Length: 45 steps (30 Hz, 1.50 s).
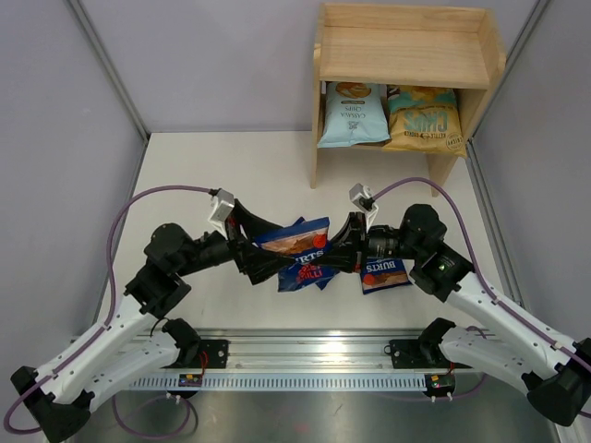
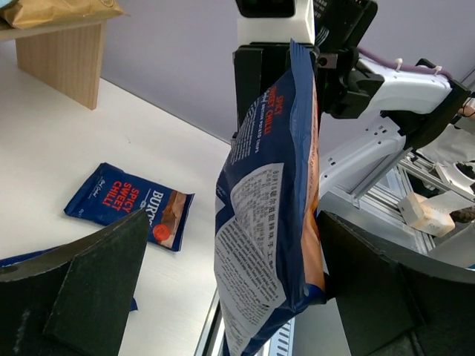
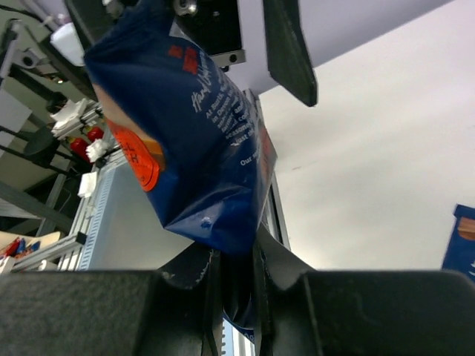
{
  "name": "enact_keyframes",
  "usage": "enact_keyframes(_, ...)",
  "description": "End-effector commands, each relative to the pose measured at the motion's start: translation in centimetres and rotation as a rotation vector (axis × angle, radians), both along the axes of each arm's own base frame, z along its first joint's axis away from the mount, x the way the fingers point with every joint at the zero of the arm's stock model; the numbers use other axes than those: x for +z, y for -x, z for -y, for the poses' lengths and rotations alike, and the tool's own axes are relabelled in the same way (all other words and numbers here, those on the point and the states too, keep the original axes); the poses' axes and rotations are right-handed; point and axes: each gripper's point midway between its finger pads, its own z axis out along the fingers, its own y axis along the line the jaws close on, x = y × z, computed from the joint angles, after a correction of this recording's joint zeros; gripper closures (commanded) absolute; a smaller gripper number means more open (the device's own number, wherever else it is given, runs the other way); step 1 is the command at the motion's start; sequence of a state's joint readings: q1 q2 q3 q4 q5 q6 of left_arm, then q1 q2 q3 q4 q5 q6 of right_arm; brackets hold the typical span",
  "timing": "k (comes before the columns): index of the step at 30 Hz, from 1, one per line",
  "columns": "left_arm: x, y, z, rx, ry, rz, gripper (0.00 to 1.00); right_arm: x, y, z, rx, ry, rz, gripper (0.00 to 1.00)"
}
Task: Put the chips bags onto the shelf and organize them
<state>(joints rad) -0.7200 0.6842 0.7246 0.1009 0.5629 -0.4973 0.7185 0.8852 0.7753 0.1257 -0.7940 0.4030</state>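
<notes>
Right gripper point(image 3: 237, 259) is clamped on the side of a dark blue Burts bag point(image 3: 193, 133), which sticks out straight ahead of it into the left gripper point(image 2: 234, 245), whose jaws stand wide, gripping nothing. I'd guess the bag's light, puffy and crinkly-slick, so pinching that side beats squeezing the middle. The shelf point(image 1: 406, 55) sits well beyond both.
</notes>
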Motion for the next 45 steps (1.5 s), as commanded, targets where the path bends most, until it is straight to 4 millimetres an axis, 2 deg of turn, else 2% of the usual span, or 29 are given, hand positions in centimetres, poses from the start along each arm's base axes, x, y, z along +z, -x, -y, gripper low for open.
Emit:
enact_keyframes(1,0.2,0.7,0.3,-0.045,0.01,0.037,0.01,1.6,-1.9,0.0,-0.107,0.014,0.03,0.83)
enact_keyframes(2,0.1,0.7,0.2,-0.042,0.006,0.042,0.01,1.2,-2.7,0.0,-0.144,0.03,0.01,0.83)
enact_keyframes(4,0.1,0.4,0.1,-0.024,0.003,0.042,0.03,1.3,-3.0,0.0,-0.161,0.034,-0.007,0.82)
enact_keyframes(5,0.0,0.3,0.1,-0.023,0.001,0.047,0.1,1.3,-2.7,-0.1,-0.14,0.033,-0.011,0.81)
enact_keyframes(6,-0.1,0.2,0.2,-0.02,-0.002,0.043,0.28,2.0,-2.1,-0.2,-0.106,0.007,0.007,0.8)
enact_keyframes(9,-0.4,-0.4,0.3,0.003,-0.018,0.028,0.59,2.6,-1.1,-0.2,-0.056,-0.026,0.011,0.78)
enact_keyframes(13,-0.3,-1.0,0.2,0.039,-0.015,0.017,0.78,3.1,-0.9,0.2,-0.074,-0.029,0.03,0.76)
enact_keyframes(16,0.3,-2.1,-0.3,0.111,0.008,-0.004,0.9,3.3,-1.1,0.5,-0.101,-0.026,0.038,0.67)
enact_keyframes(17,0.7,-2.5,-0.6,0.146,0.025,-0.02,0.92,3.3,-1.5,0.8,-0.138,-0.024,0.035,0.57)
enact_keyframes(18,1.3,-2.6,-0.6,0.154,0.044,-0.022,0.96,3.2,-1.8,0.9,-0.16,-0.022,0.031,0.52)
enact_keyframes(20,2.3,-2.8,-1.0,0.181,0.088,-0.046,0.98,3.2,-2.7,1.4,-0.233,-0.019,0.029,0.4)
enact_keyframes(21,2.7,-2.9,-1.0,0.186,0.106,-0.051,1.0,2.7,-2.9,1.7,-0.252,0.0,0.013,0.24)
enact_keyframes(22,3.5,-2.8,-1.2,0.189,0.139,-0.062,1.0,2.8,-3.3,2.0,-0.291,-0.002,0.018,0.02)
enact_keyframes(24,4.7,-3.0,-1.6,0.213,0.188,-0.066,1.0,2.4,-4.1,2.6,-0.356,0.014,-0.002,0.01)
enact_keyframes(25,5.3,-3.0,-1.9,0.224,0.215,-0.083,1.0,2.5,-5.3,3.5,-0.453,0.01,-0.016,0.0)
enact_keyframes(28,6.7,-3.9,-2.9,0.297,0.28,-0.124,1.0,1.7,-7.1,5.7,-0.631,0.032,-0.05,0.01)
enact_keyframes(30,7.6,-4.5,-3.6,0.345,0.329,-0.143,1.0,0.7,-7.4,6.2,-0.666,0.037,-0.074,0.01)
enact_keyframes(32,8.6,-4.9,-4.0,0.37,0.387,-0.182,1.0,1.6,-6.8,6.0,-0.634,-0.031,-0.038,0.0)
enact_keyframes(33,9.1,-5.1,-4.1,0.373,0.41,-0.19,1.0,0.1,-6.5,5.7,-0.607,-0.028,-0.036,0.01)
enact_keyframes(34,9.7,-5.4,-4.2,0.379,0.448,-0.226,1.0,2.3,-5.5,5.6,-0.562,-0.129,0.025,0.01)
enact_keyframes(35,10.0,-5.4,-4.3,0.377,0.474,-0.242,1.0,0.9,-5.3,5.3,-0.543,-0.137,0.026,0.0)
enact_keyframes(39,12.5,-5.4,-4.2,0.32,0.611,-0.298,1.0,2.4,-3.5,4.9,-0.444,-0.27,0.079,0.01)
enact_keyframes(40,12.5,-5.8,-3.7,0.305,0.629,-0.34,1.0,2.4,-3.0,4.4,-0.403,-0.277,0.068,0.01)
enact_keyframes(41,12.8,-5.7,-3.2,0.274,0.637,-0.35,1.0,3.3,-2.8,4.2,-0.381,-0.314,0.09,0.01)
enact_keyframes(42,14.1,-5.2,-3.2,0.224,0.686,-0.354,1.0,3.4,-2.5,3.7,-0.347,-0.322,0.072,0.01)
enact_keyframes(43,14.4,-4.8,-2.6,0.177,0.686,-0.358,1.0,4.4,-2.4,3.7,-0.334,-0.364,0.092,0.01)
enact_keyframes(45,15.1,-4.9,-1.5,0.108,0.711,-0.389,1.0,5.3,-2.4,3.4,-0.32,-0.395,0.097,0.01)
